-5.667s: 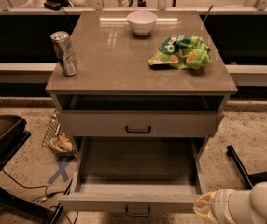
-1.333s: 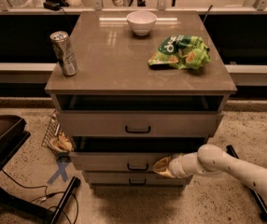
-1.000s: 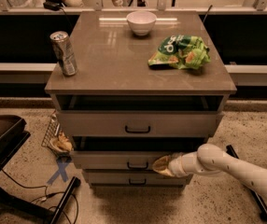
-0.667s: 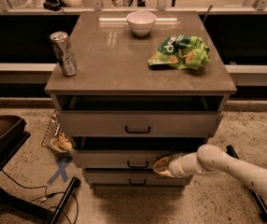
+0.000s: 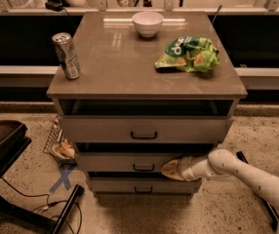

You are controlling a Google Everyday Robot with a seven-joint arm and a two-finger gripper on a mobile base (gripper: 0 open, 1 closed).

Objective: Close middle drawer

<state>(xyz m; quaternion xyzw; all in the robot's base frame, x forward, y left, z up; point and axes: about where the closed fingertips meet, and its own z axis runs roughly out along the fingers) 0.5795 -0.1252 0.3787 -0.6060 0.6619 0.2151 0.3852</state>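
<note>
Your gripper (image 5: 171, 169) touches the middle drawer (image 5: 110, 162); you cannot tell its grip. Can (image 5: 67, 55), bowl (image 5: 148, 23) and bag (image 5: 188, 55) sit on the cabinet top (image 5: 115, 69), above a speckled floor (image 5: 259, 130).

The claw (image 5: 171, 169) sat against the middle drawer (image 5: 115, 162) right of its handle (image 5: 144, 167), covering that stretch of the front, while its arm (image 5: 256, 179) was cut by the lower right edge, a dark stand (image 5: 3, 145) by the left edge, and the can's (image 5: 67, 55) print was too small to read.
</note>
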